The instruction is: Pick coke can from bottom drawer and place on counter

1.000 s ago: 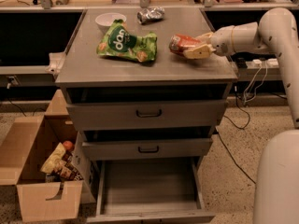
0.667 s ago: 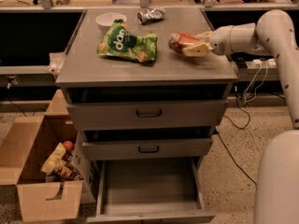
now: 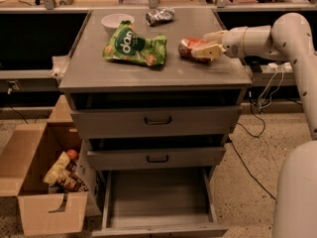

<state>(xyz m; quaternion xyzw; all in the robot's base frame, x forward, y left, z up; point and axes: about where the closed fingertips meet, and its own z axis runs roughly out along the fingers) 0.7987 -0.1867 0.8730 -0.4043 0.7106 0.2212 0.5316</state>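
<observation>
While at counter rt side, claw open round coke can.

Gripper is sitting low over the counter, fingers open around the coke can. Green snack bag is lying just past the fingertips, blocking that side. Foil packet and white bowl are sitting further out, toward the back edge. Bare counter is running from the fingers to the front edge and behind them to the corner.
</observation>
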